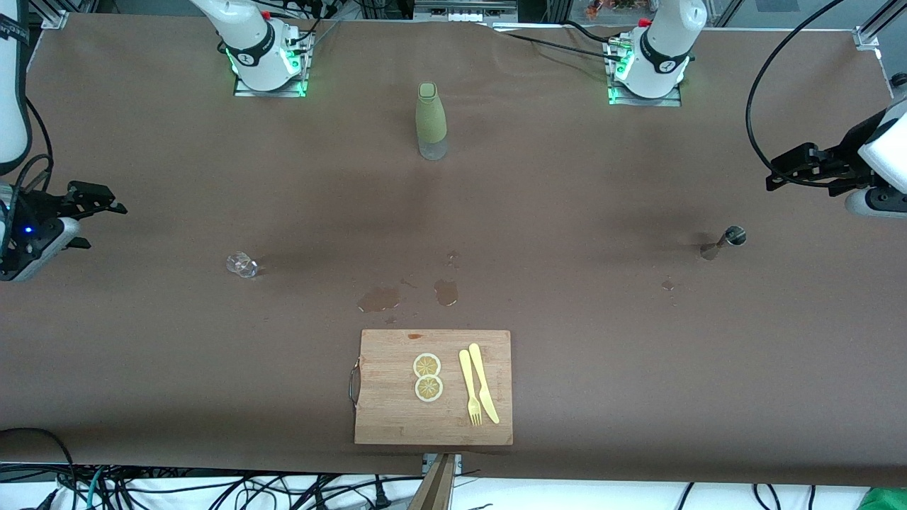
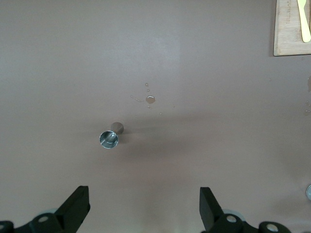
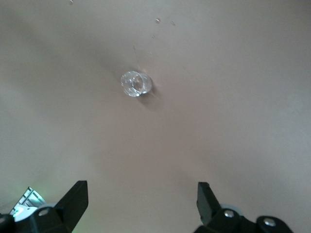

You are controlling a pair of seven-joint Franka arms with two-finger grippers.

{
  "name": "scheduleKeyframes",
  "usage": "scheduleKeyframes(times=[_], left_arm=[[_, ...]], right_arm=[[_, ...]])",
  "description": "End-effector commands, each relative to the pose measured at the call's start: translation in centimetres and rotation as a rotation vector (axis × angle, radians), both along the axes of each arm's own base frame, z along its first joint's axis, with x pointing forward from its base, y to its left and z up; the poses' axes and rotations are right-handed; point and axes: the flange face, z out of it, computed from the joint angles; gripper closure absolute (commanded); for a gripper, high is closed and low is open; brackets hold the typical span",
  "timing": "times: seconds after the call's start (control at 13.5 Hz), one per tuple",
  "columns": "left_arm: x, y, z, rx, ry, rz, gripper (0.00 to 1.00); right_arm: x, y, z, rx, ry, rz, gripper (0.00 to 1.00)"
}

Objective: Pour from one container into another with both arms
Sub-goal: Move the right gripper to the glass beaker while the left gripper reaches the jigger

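With both sets of jaws spread and empty, bring your left gripper (image 2: pixel 143 208) squarely down over the small upright steel jigger (image 1: pixel 730 238) at its table end, and your right gripper (image 3: pixel 141 206) over the small clear glass cup (image 1: pixel 242 264), centring each before closing.

Robotics lab, not a kitchen. Shown by: two arm bases bolted to metal plates w/ green status lights (image 1: pixel 269 74), a long table (image 1: pixel 142 368) covered in plain brown sheeting, aluminium frame profiles (image 1: pixel 875 32) at the corners, loose black cables (image 1: pixel 212 492) bundled along the edge nearest the front camera. Kitchen props only staged: cutting board (image 1: pixel 397 418) w/ plastic cutlery and lemon slices (image 1: pixel 428 377).
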Motion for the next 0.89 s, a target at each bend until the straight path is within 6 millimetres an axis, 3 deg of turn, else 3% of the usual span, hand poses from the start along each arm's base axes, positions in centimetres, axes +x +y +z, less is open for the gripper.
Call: scheduleKeyframes(times=[0.0,0.52,0.82], left_arm=[[-0.3,0.2,0.2,0.032,-0.011,0.002,0.00],[0.1,0.9,-0.2,0.034,-0.018,0.014,0.00],[0.1,1.2,-0.2,0.034,-0.017,0.020,0.00]], right_arm=[[0.2,0.0,-1.2,0.069,-0.010,0.038,0.00],[1.6,0.2,-6.1,0.194,-0.034,0.181,0.00],[1.8,0.2,-6.8,0.198,-0.033,0.221,0.00]])
